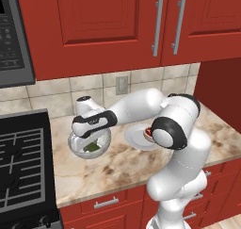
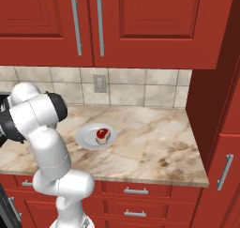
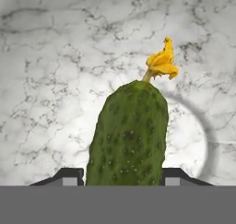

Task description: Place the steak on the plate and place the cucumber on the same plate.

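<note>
The dark green cucumber (image 3: 128,135), with a yellow flower at its far end, lies inside the grey speckled bowl (image 1: 75,147). My gripper (image 3: 122,177) reaches down into that bowl, and its two dark fingertips (image 3: 69,177) press against the cucumber's sides. In the left base view the cucumber (image 1: 92,149) shows as a green patch under the hand (image 1: 92,122). The steak (image 2: 102,134), red with a pale rim, lies on the flat white plate (image 2: 86,139). The plate (image 1: 134,137) sits just right of the bowl, with my elbow covering part of it.
The bowl and plate stand on a marble counter (image 1: 117,169). A black stove (image 1: 21,162) adjoins it on the left and a red side wall (image 2: 211,105) closes it on the right. Red cabinets (image 1: 117,20) hang overhead.
</note>
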